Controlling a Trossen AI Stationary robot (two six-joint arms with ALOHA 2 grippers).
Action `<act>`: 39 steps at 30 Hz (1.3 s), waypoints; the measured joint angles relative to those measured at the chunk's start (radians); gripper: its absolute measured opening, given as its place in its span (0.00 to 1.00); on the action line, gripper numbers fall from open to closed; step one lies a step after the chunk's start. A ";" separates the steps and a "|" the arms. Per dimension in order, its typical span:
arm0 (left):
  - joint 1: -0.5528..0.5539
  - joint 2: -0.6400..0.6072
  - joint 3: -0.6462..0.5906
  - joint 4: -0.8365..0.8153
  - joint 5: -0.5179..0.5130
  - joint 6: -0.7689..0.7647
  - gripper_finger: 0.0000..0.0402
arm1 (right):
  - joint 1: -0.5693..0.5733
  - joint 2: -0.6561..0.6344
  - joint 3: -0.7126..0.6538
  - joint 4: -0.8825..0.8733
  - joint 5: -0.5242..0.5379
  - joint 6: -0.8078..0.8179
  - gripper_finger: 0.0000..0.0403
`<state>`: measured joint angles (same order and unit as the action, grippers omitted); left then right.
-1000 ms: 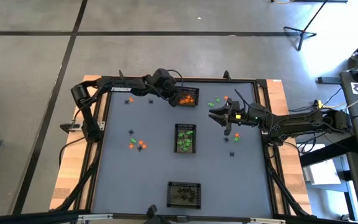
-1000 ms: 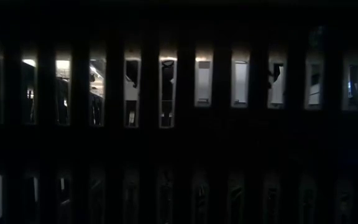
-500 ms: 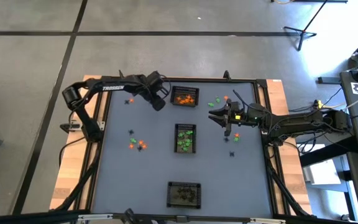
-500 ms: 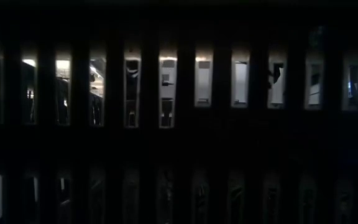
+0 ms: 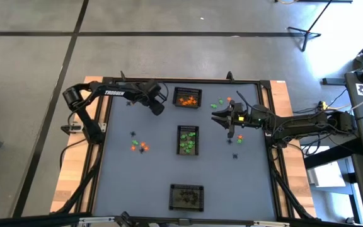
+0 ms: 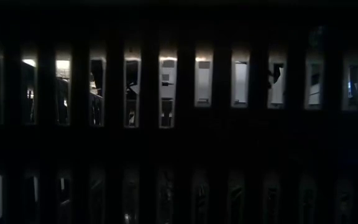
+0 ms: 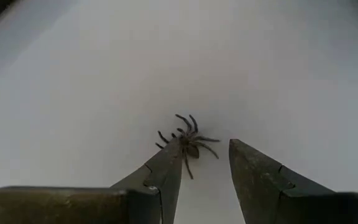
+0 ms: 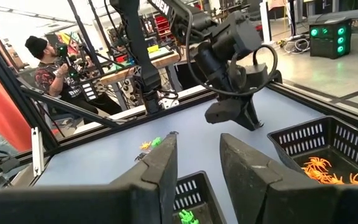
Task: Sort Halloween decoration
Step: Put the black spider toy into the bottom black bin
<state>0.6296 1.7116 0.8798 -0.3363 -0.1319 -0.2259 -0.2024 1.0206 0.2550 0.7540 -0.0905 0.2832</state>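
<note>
Since the earlier frame, left tool (image 5: 158, 108) had swung off the orange basket (image 5: 188, 98) to table (image 5: 144, 183); fingers parted over black spider (image 7: 188, 140). Likely featherlight, springy-legged, skittish; pinch the body. Right tool (image 5: 224, 117) waited parted near green trinkets (image 5: 217, 104).

Overhead, blocked low view, two wrist close-ups (shared table (image 5: 144, 183))

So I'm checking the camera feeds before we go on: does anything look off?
Yes, the low view is nearly black: a dark slotted wall fills it, so the table cannot be seen there. In the high view nothing looks spilled: the three mesh baskets sit square, loose trinkets lie on the table, and the left gripper is over a black spider.
</note>
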 joint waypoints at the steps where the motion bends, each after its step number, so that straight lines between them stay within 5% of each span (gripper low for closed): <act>1: 0.000 0.004 -0.004 0.005 -0.009 -0.001 0.31 | 0.000 0.000 0.000 0.000 0.001 0.000 0.30; 10: -0.004 0.034 -0.017 -0.002 -0.032 -0.001 0.28 | 0.000 0.000 0.000 0.005 0.003 0.000 0.30; 18: -0.024 0.034 0.005 -0.016 -0.034 0.028 0.02 | 0.000 0.000 0.000 0.005 0.003 0.000 0.30; 31: -0.126 -0.101 0.055 -0.064 0.019 0.050 0.00 | 0.000 0.000 0.000 -0.012 0.002 -0.001 0.30; 39: -0.349 -0.261 0.055 -0.001 0.054 -0.008 0.00 | 0.000 0.000 0.000 -0.015 -0.011 -0.001 0.30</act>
<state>0.2809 1.4508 0.9346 -0.3369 -0.0782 -0.2335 -0.2024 1.0206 0.2550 0.7387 -0.1013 0.2821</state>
